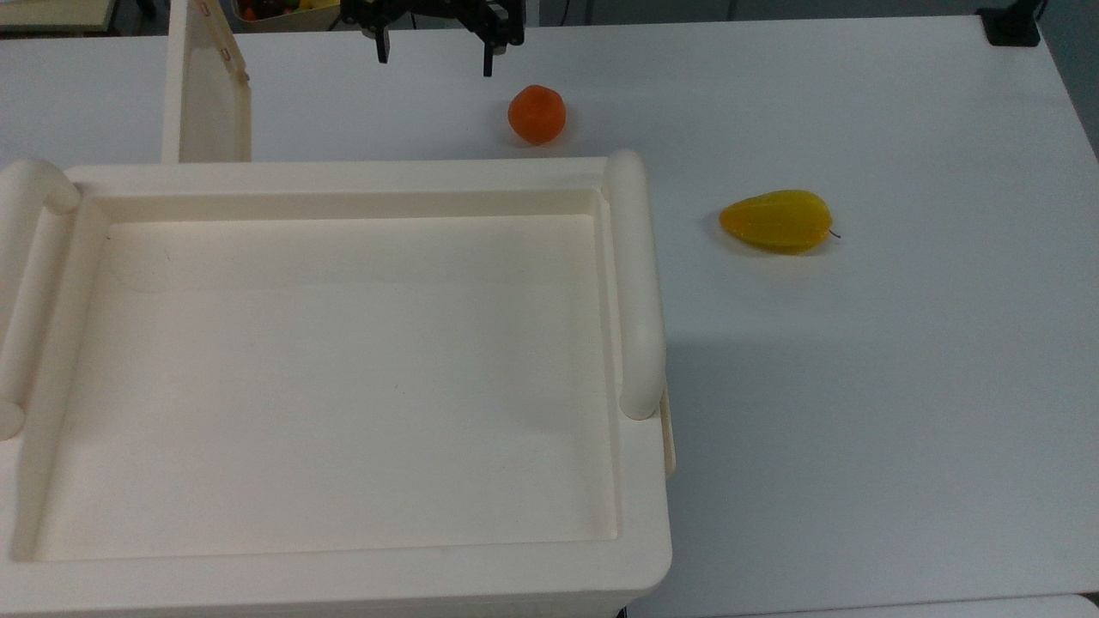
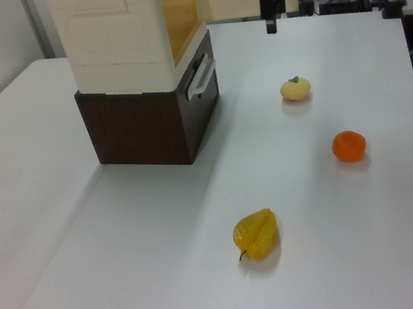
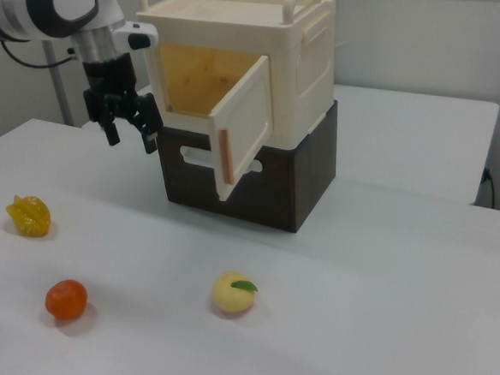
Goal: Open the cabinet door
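The cream cabinet (image 3: 269, 43) stands on a dark brown base (image 3: 267, 184); its recessed top (image 1: 343, 369) takes up the top view's left. The cabinet door (image 1: 206, 103) (image 3: 246, 123) stands swung out from the front, and the yellowish inside (image 3: 197, 81) shows. My gripper (image 1: 434, 56) (image 3: 132, 136) (image 2: 271, 17) hangs open above the table. It is apart from the door, on the top view's right of it, and holds nothing.
An orange fruit (image 1: 537, 113) lies just to the top view's right of the gripper. A yellow starfruit (image 1: 777, 221) lies farther right. A pale yellow fruit (image 3: 234, 292) sits in front of the cabinet. White table (image 1: 859, 386) stretches to the right.
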Action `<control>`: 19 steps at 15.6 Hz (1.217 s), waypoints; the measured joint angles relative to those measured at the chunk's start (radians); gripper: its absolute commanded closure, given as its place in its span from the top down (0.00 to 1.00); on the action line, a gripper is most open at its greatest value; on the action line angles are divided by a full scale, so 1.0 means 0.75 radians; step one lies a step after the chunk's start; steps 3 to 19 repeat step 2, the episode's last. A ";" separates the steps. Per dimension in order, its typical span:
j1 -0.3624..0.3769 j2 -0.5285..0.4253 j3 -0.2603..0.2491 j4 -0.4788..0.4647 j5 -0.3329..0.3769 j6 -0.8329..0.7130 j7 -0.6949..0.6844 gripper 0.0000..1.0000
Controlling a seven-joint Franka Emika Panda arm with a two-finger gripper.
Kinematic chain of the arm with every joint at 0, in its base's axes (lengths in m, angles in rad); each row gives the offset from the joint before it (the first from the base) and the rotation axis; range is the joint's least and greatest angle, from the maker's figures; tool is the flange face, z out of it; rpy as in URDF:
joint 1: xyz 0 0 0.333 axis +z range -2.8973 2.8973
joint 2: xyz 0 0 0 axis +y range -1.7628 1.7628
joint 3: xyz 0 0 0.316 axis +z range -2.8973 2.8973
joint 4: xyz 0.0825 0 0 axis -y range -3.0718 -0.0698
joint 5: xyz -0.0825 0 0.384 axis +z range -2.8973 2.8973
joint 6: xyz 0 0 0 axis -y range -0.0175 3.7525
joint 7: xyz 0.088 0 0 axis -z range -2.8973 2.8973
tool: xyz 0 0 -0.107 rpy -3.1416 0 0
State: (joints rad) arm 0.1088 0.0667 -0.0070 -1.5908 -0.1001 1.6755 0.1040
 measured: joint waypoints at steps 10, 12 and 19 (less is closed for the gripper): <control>-0.003 -0.038 0.000 -0.054 0.000 -0.001 -0.019 1.00; -0.003 -0.038 0.000 -0.054 0.000 -0.001 -0.019 1.00; -0.003 -0.038 0.000 -0.054 0.000 -0.001 -0.019 1.00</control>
